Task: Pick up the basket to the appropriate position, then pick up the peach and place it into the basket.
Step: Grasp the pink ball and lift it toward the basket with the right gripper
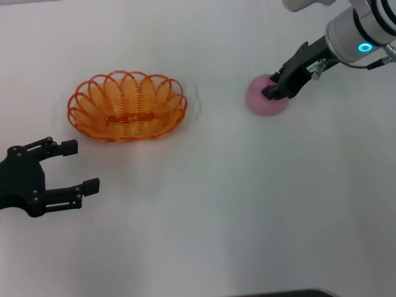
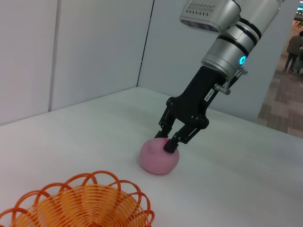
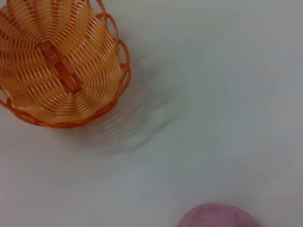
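The orange basket (image 1: 127,106) stands on the white table at the left centre; it also shows in the left wrist view (image 2: 80,203) and the right wrist view (image 3: 57,61). The pink peach (image 1: 261,100) rests on the table at the right, well apart from the basket, and shows in the left wrist view (image 2: 158,160) and the right wrist view (image 3: 218,216). My right gripper (image 1: 272,93) reaches down onto the peach's top, its fingers (image 2: 170,145) drawn close and pinching it. My left gripper (image 1: 81,166) is open and empty, near the table's left front, below the basket.
The white table (image 1: 204,204) is bare between the basket and the peach. White wall panels (image 2: 94,47) stand behind the table in the left wrist view.
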Robot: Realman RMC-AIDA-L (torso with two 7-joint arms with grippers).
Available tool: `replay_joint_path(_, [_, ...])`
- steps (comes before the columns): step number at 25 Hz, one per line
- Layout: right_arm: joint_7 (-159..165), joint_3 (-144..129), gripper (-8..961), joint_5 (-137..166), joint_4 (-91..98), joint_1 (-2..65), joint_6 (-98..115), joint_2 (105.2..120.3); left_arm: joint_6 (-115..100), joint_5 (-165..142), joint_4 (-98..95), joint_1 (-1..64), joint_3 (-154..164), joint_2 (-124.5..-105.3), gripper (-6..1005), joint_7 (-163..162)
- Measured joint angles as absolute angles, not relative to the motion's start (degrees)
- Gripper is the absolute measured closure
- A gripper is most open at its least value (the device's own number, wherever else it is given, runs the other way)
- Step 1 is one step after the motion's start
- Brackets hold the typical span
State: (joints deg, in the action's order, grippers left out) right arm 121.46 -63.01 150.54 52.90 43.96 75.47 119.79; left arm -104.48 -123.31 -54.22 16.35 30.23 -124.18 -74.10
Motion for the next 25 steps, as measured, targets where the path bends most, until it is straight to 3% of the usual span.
replay_joint_path(1, [121.46, -63.02, 614, 150.54, 52.90, 43.94, 75.45, 119.79, -104.48, -123.31, -54.23, 16.35, 30.23, -124.18, 108, -74.09])
replay_joint_path(6, [121.46, -63.02, 817, 150.54, 52.91, 43.94, 75.41, 119.79, -104.50, -123.31, -54.16, 16.41, 30.52, -124.19, 109, -74.09])
replay_joint_path(17, [121.49, -62.64, 911, 150.56, 52.94, 44.03, 75.33, 119.79, -104.50, -123.31, -54.14, 16.44, 31.63, -124.19, 108, -74.73])
replay_joint_path(25, [120.29, -58.62, 909, 140.21, 59.13, 41.97, 76.70, 119.15, -104.86, -123.31, -54.35, 16.44, 31.65, -124.19, 108, -75.31])
